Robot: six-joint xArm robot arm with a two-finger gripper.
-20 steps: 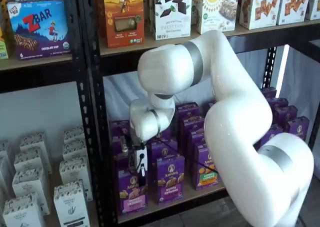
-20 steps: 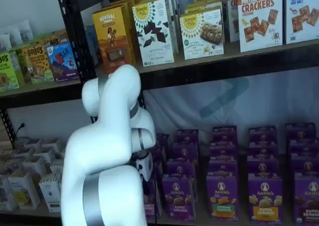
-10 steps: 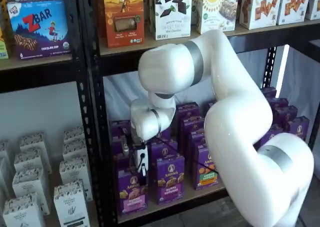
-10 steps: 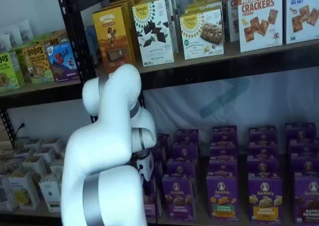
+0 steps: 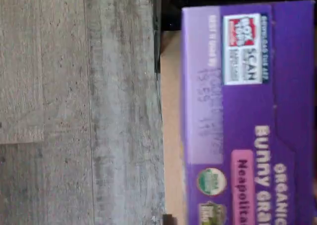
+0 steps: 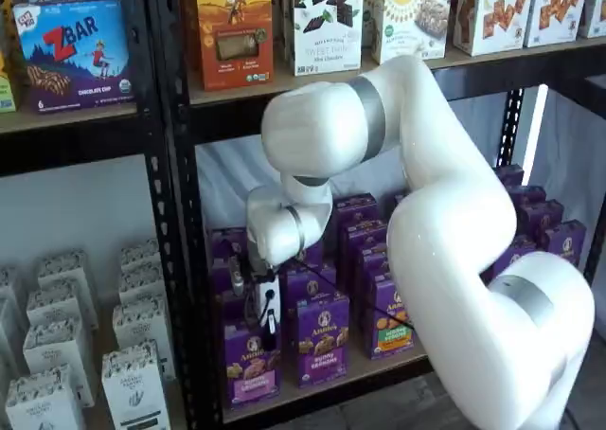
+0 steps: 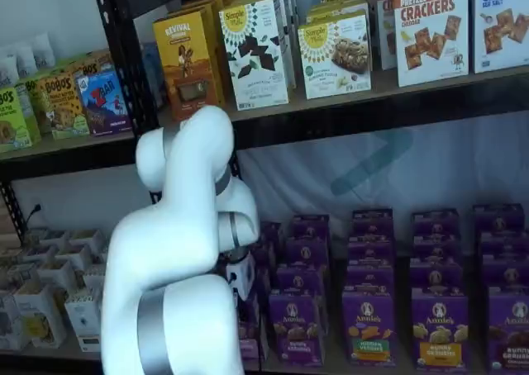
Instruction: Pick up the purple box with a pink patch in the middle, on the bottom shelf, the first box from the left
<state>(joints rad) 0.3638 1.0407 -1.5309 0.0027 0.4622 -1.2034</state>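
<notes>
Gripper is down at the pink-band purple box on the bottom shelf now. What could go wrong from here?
1. The purple cardboard box with the pink band stands close beside a similar purple box; a finger could catch the neighbour.
2. More purple boxes stand right behind it, so pushing in could topple them.
3. The white-bodied gripper hides its fingers' gap, so grasp alignment cannot be confirmed.

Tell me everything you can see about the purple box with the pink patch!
The purple cardboard box with the pink band stands upright at the front of the tan wooden bottom shelf, a round white logo above its pink band. The wrist view shows its top flap, reading "Organic Bunny" and "Neapolitan". The white gripper hangs in front.
</notes>
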